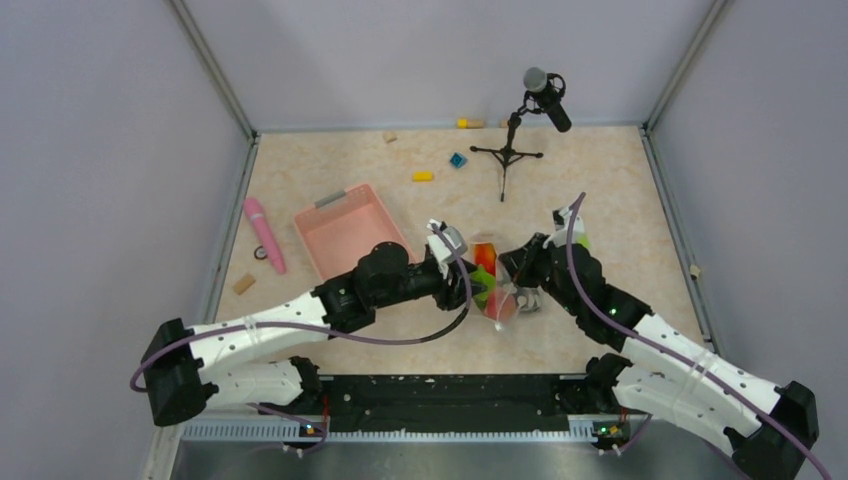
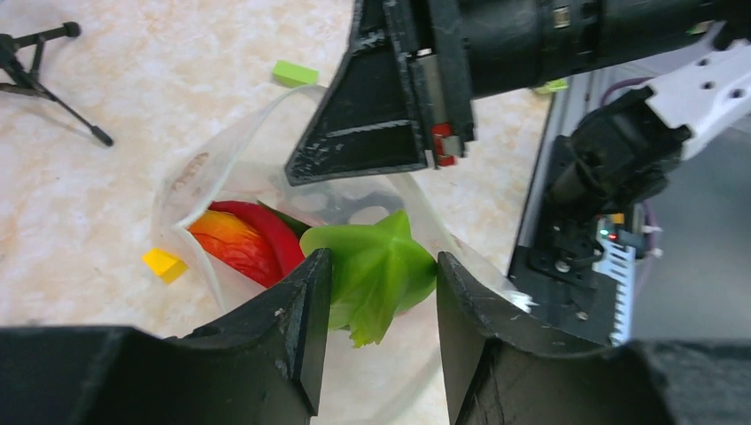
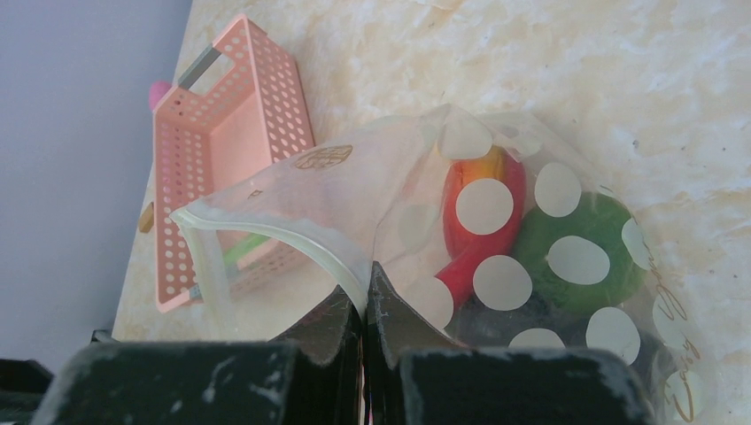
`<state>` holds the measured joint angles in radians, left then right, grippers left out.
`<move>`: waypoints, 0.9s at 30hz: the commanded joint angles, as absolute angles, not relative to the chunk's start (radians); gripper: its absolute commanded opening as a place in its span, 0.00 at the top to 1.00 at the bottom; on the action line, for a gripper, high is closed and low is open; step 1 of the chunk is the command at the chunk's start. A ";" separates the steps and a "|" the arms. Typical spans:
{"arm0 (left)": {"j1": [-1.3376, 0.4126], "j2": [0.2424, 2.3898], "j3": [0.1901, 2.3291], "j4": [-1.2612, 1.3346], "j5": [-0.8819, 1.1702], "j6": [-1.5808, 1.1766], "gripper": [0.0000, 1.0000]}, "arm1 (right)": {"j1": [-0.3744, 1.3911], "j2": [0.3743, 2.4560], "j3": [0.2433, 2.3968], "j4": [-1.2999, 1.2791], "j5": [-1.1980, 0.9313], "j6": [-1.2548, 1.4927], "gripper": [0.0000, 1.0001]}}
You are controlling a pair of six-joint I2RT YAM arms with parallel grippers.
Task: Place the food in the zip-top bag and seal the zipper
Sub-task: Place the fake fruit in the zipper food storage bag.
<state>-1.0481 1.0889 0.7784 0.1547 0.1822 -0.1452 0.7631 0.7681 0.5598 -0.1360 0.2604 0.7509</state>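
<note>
The left gripper [image 2: 381, 264] stands about half open. Its two black fingers [image 2: 297, 305] press on either side of a green lobed toy vegetable [image 2: 365, 252], so it is holding that piece. Straight ahead of its fingertips gapes the mouth of the clear floppy zip-top bag [image 3: 390, 168], printed with white dots. The vegetable's front sits at the rim, but how far past it cannot be told. Ahead and to the left of these fingers, a red toy chili [image 2: 266, 230] and an orange-red toy fruit [image 2: 226, 250] already lie inside the bag.

The right gripper [image 3: 365, 288] is fully closed on the whitish zipper strip [image 3: 266, 232], pinching the bag's edge and lifting it so the mouth arches open. Ahead and to the right of its fingers, through the dotted film, show a round green piece [image 3: 545, 232] and dark fruits [image 3: 496, 323]. A pink perforated plastic basket [image 3: 177, 177] lies further ahead on the left, apart from the bag.

The step in hand looks to be feeding the green vegetable in. To do it well, the left gripper should push along the line of the mouth, low against the lower wall, until the whole piece is past the zipper. It should then open just enough to let go and draw straight back without dragging the film. The right gripper should hold the rim high and taut. The lobes may snag on the strip, and the floppy bag may slide over the table [image 3: 620, 71].
</note>
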 commanded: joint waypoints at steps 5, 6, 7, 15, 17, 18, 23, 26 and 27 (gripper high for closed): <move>-1.052 1.230 0.819 0.334 0.066 -0.008 1.00 | 0.755 0.733 0.650 -0.168 0.132 0.697 1.00; -1.055 1.242 0.818 0.348 0.055 -0.008 1.00 | 0.755 0.729 0.655 -0.172 0.111 0.691 1.00; -1.060 1.248 0.815 0.364 0.035 0.017 1.00 | 0.755 0.723 0.656 -0.174 0.093 0.688 1.00; -1.144 1.316 0.805 0.441 -0.164 0.122 1.00 | 0.755 0.684 0.648 -0.163 0.064 0.710 1.00; -1.165 1.342 0.816 0.439 -0.228 0.144 1.00 | 0.755 0.674 0.650 -0.160 0.076 0.714 1.00; -1.175 1.354 0.823 0.436 -0.257 0.153 1.00 | 0.755 0.669 0.650 -0.160 0.082 0.714 1.00; -1.214 1.394 0.859 0.402 -0.367 0.171 0.66 | 0.755 0.664 0.651 -0.169 0.108 0.714 1.00; -1.235 1.393 0.871 0.382 -0.389 0.154 0.43 | 0.755 0.668 0.649 -0.173 0.115 0.714 1.00; -1.243 1.386 0.875 0.371 -0.387 0.141 0.36 | 0.754 0.670 0.649 -0.175 0.115 0.715 1.00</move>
